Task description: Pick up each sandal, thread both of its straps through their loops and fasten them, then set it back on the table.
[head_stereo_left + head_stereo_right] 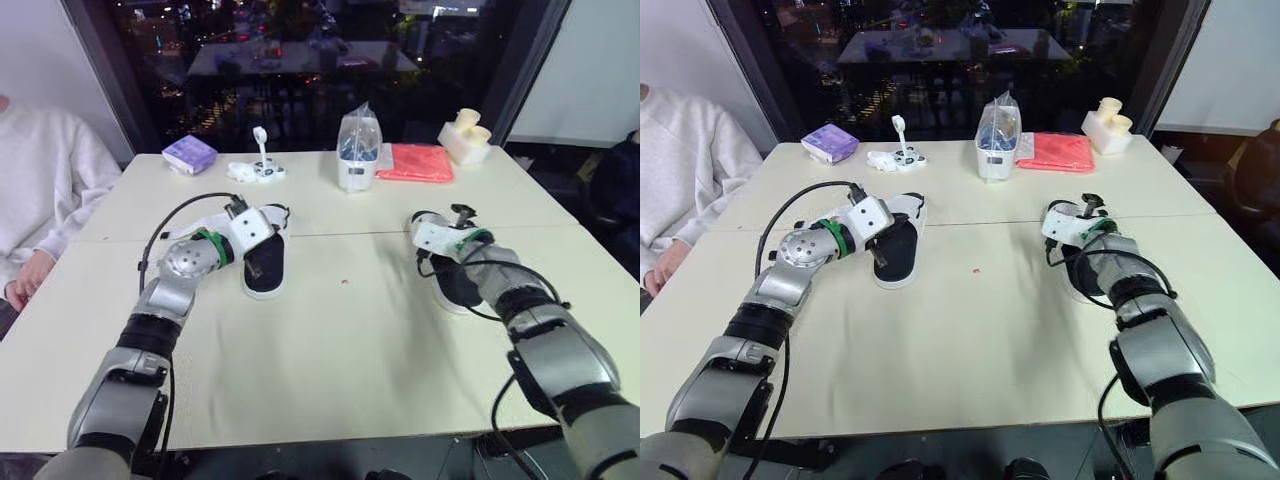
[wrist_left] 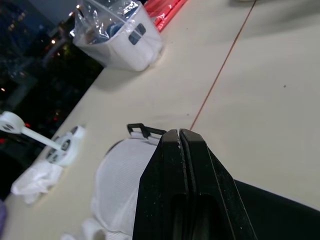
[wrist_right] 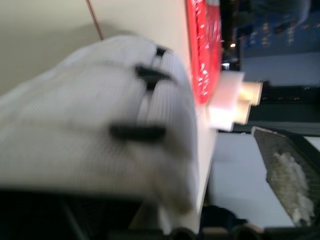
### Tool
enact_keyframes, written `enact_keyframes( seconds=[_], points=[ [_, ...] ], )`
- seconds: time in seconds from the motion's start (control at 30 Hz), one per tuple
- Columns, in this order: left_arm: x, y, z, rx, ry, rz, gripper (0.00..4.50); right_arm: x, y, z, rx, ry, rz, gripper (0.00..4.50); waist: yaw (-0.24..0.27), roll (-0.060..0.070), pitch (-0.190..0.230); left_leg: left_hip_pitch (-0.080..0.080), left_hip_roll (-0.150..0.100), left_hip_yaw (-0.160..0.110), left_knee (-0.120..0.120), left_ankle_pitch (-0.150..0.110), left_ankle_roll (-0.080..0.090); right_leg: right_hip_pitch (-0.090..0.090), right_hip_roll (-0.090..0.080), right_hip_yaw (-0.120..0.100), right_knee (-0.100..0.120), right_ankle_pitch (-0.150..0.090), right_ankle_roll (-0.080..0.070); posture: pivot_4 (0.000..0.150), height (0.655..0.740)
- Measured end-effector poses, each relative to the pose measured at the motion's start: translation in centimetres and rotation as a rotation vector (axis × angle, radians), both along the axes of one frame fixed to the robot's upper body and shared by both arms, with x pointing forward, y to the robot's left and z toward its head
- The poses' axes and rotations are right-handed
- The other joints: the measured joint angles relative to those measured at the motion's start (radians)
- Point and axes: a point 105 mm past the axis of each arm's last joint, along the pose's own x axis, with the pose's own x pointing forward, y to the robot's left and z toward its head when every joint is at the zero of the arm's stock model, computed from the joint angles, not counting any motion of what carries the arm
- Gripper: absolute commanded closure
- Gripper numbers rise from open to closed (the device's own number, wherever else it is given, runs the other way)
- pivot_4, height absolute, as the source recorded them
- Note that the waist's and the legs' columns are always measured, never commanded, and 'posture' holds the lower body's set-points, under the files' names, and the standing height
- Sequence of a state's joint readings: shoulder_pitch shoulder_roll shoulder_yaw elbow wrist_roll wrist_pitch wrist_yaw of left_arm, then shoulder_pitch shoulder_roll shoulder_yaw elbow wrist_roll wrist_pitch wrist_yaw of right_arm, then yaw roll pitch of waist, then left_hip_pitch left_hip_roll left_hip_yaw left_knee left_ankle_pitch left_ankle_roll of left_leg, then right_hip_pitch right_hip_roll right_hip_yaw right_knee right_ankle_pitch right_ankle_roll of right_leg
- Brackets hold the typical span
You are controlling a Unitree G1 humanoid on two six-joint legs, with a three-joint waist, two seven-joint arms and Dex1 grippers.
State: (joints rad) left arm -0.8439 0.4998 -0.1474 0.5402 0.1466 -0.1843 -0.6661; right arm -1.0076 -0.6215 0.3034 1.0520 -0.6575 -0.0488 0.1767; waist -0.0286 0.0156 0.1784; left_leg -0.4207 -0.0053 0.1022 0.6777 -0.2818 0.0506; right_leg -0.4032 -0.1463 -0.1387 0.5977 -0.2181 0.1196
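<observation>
The left gripper [image 2: 179, 134] is hovering with its two black fingers [image 2: 167, 165] pressed tight together, clenched on nothing that shows. It is poised right over the left sandal [image 2: 117, 185], a black-soled shoe with white mesh straps, which is lying flat on the cream table [image 1: 350, 340]. The right gripper [image 1: 440, 248] is sitting close over the right sandal [image 1: 458, 285], of the same black sole and white mesh, also lying on the table. This claw is open
</observation>
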Motion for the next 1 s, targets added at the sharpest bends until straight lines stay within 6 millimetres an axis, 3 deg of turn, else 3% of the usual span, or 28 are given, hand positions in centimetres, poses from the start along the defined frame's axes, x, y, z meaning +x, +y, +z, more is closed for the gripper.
enact_keyframes(
  seconds=[0.1, 0.17, 0.23, 0.27, 0.33, 0.47, 0.57, 0.67, 0.8, 1.0],
  points=[
    [0.3, -0.5, 0.3, 0.067, -0.037, -0.004, 4.50, -2.6, -1.6, -0.4, 0.110, 0.053, -0.005, 0.04, 0.019, -0.001, -0.001, 0.000, 0.000, 0.000, 0.001, 0.000, 0.000, 0.001, 0.001, -0.001, 0.000, 0.000, 0.000, 0.150, 0.7400],
    [0.7, -0.6, 0.4, 0.142, -0.068, 0.004, 4.50, -5.8, -2.0, -0.8, 0.206, 0.116, 0.005, 0.04, 0.033, -0.002, -0.001, -0.001, 0.001, -0.001, 0.002, 0.000, 0.000, 0.001, 0.002, 0.000, -0.001, 0.000, 0.000, 0.150, 0.7400],
    [1.1, -0.2, 0.2, 0.189, -0.080, 0.027, 4.50, -8.4, -1.5, -1.3, 0.304, 0.182, 0.018, 0.04, 0.033, -0.002, -0.002, -0.001, 0.001, -0.001, 0.003, 0.000, 0.000, 0.001, 0.002, 0.000, 0.000, 0.000, 0.000, 0.150, 0.7400],
    [1.3, -0.1, 0.0, 0.224, -0.086, 0.033, 4.25, -10.1, -0.7, -1.5, 0.365, 0.224, 0.040, 0.01, 0.034, -0.003, -0.002, -0.001, 0.001, -0.003, 0.005, 0.000, 0.000, 0.001, 0.002, 0.000, 0.000, 0.000, 0.000, 0.150, 0.7400],
    [1.6, 0.0, -0.2, 0.263, -0.092, 0.038, 3.70, -12.0, 0.4, -1.5, 0.452, 0.273, 0.064, 0.00, 0.030, -0.003, -0.002, 0.000, 0.001, -0.003, 0.005, -0.001, 0.000, 0.000, 0.002, 0.002, 0.000, 0.000, -0.001, 0.150, 0.7400],
    [2.2, -0.2, -0.7, 0.315, -0.090, 0.039, 1.77, -15.4, 4.7, -1.5, 0.664, 0.399, 0.184, 0.00, 0.026, -0.003, -0.001, -0.003, 0.002, -0.004, 0.007, -0.001, 0.001, -0.006, 0.002, 0.002, 0.005, 0.001, -0.002, 0.150, 0.7400],
    [2.6, -0.6, -1.1, 0.373, -0.089, 0.029, 0.21, -16.4, 5.9, 0.6, 0.776, 0.367, 0.219, 0.00, 0.037, -0.004, -0.001, -0.005, 0.001, -0.003, 0.008, -0.001, 0.003, -0.008, 0.000, 0.002, 0.007, 0.001, -0.002, 0.150, 0.7400],
    [3.0, -0.3, -1.6, 0.437, -0.085, 0.041, 0.10, -16.9, 6.3, 2.0, 0.814, 0.329, 0.224, 0.00, 0.044, -0.006, 0.000, -0.005, -0.001, -0.002, 0.008, -0.002, 0.004, -0.009, -0.003, 0.002, 0.013, 0.001, -0.002, 0.150, 0.7400],
    [3.8, -0.2, -2.4, 0.477, -0.078, 0.090, 0.10, -17.1, 6.6, 1.9, 0.841, 0.335, 0.208, 0.00, 0.047, -0.008, 0.001, -0.007, -0.002, -0.001, 0.011, -0.004, 0.007, -0.009, -0.004, 0.002, 0.013, 0.001, -0.001, 0.150, 0.7400],
    [5.2, -2.5, -2.6, 0.497, -0.144, 0.176, 0.10, -16.6, 6.9, 2.3, 0.846, 0.307, 0.206, 0.00, 0.042, -0.010, 0.002, -0.009, -0.002, -0.001, 0.017, -0.006, 0.011, -0.009, -0.005, 0.002, 0.014, 0.000, 0.000, 0.150, 0.7400]
  ],
)
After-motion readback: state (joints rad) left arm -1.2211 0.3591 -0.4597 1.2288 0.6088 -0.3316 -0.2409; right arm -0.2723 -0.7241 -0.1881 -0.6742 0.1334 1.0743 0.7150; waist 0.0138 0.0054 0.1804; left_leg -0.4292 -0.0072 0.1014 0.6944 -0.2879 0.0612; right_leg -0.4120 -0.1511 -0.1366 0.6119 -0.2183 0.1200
